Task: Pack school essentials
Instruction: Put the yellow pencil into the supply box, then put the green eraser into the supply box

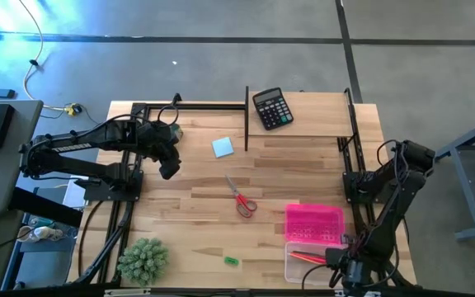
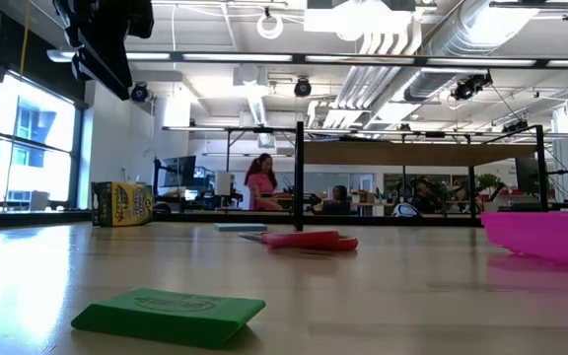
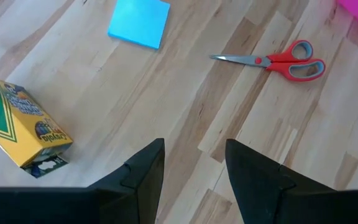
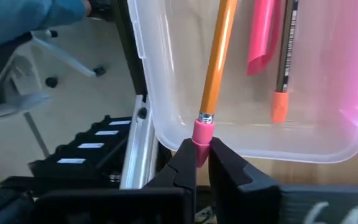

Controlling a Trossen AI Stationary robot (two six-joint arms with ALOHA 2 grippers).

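A pencil was being fed into the clear case.
The right pincer (image 4: 202,152), clenched on the orange pencil (image 4: 218,59) by its eraser end, was held over the clear case (image 1: 313,262) at the surface's near right so it lay inside; the left pincer (image 3: 194,163), released, was kept over the far left, with scissors (image 1: 241,198), blue notepad (image 1: 223,147) and green eraser (image 1: 232,261) left unpacked.

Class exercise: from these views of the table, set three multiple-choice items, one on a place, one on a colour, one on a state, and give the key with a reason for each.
1. Where do the scissors lie?
A. On the bare table, between the notepad and the pink lid
B. Inside the clear box
C. On the calculator

2. What colour is the eraser near the table's front edge?
A. Blue
B. Green
C. White

3. What is the right end effector doing?
A. Hanging open over the plant
B. Shut on nothing
C. Shut on a pencil by its pink end, at the clear box

Key: A, the high view shows them on wood; B, the low view shows green; C, the right wrist view shows the grip.
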